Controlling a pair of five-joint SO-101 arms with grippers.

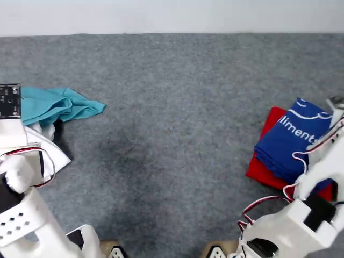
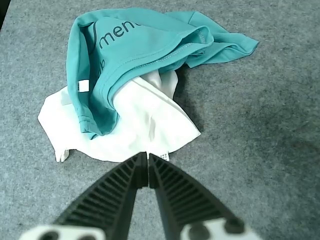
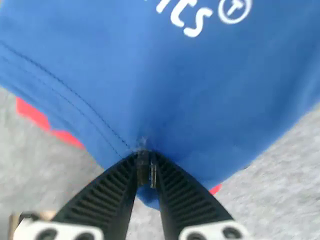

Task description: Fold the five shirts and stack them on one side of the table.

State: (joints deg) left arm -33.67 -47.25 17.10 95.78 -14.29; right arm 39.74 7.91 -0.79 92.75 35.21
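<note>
A: Bright, even light falls across the grey bench [image 1: 177,80], with no glare anywhere.
B: Only soft shadows here: a dim patch mid-bench, and a narrow dark edge beside the teal shirt [image 2: 145,45] and white shirt [image 2: 145,125].
A: The blue shirt [image 3: 165,75] is evenly lit too.

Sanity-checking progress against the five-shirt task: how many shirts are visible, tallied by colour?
teal shirt: 1, loose
white shirt: 1, loose, partly under the teal shirt
blue shirt: 1, folded, on top of the red shirt
red shirt: 1, folded
Total: 4 shirts in view
</note>
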